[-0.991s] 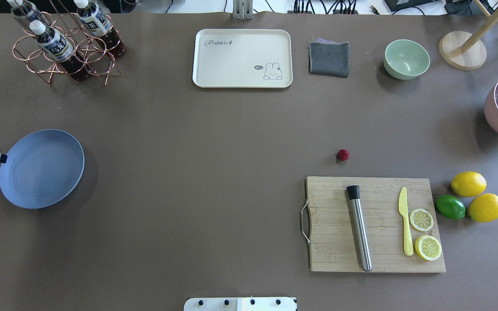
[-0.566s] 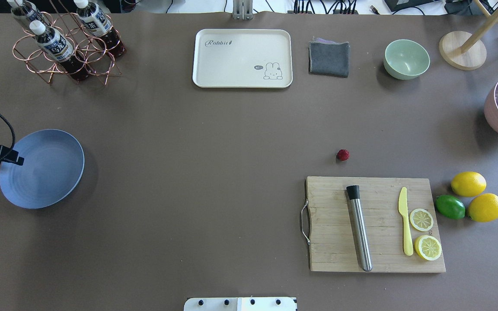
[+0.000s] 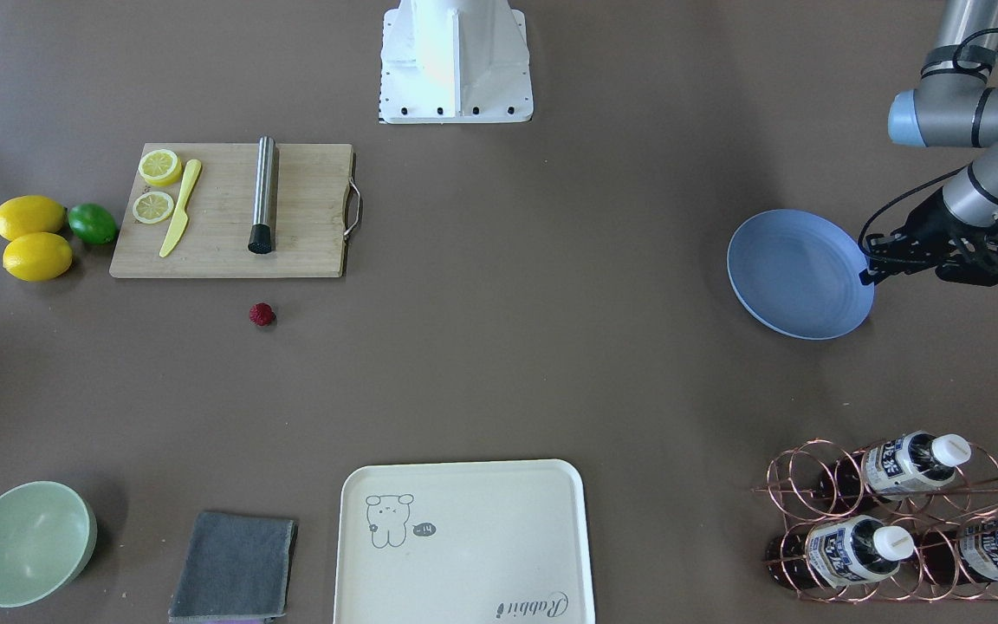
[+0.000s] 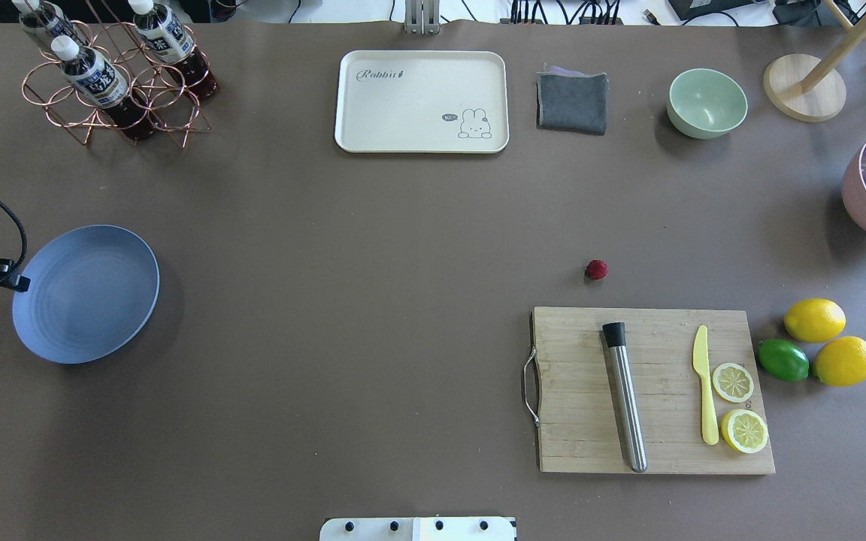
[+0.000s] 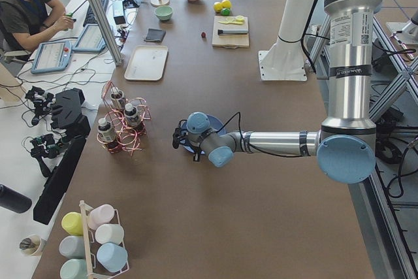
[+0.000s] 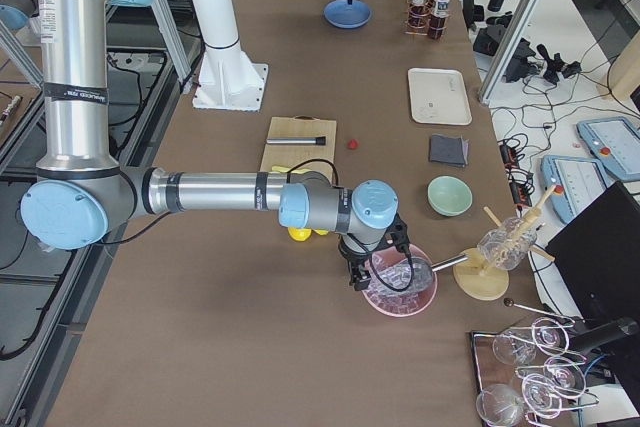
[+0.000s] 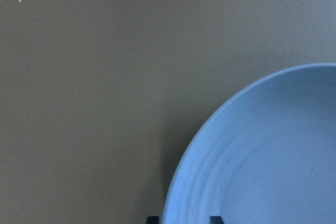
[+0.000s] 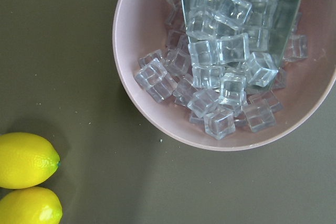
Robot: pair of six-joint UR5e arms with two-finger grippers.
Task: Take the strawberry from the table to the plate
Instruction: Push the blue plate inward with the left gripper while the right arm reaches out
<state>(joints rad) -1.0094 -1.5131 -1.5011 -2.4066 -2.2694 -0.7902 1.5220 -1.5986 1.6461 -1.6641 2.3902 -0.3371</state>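
Note:
The strawberry (image 4: 596, 270) (image 3: 262, 314) is a tiny dark-red berry. It lies alone on the brown table (image 4: 373, 248), just beyond the cutting board's far edge. The light-blue plate (image 4: 86, 294) (image 3: 798, 273) rests far off at the table's left side. My left gripper (image 4: 21, 284) (image 3: 865, 276) is at the plate's outer rim. The left wrist view shows the rim (image 7: 181, 182) running between the two fingertips, so it looks shut on the plate. My right gripper (image 6: 360, 282) hangs over a pink bowl of ice cubes (image 8: 220, 77). It is wide open.
A wooden cutting board (image 4: 583, 421) carries a steel muddler, a yellow knife and two lemon slices. Two lemons (image 4: 814, 319) and a lime (image 4: 783, 360) lie right of it. At the back stand a cream tray (image 4: 422, 101), a grey cloth (image 4: 572, 101), a green bowl (image 4: 707, 103) and a copper bottle rack (image 4: 113, 75).
The plate has slid a little to the right. My left gripper moved in and came down to the plate's rim. The strawberry has not moved.

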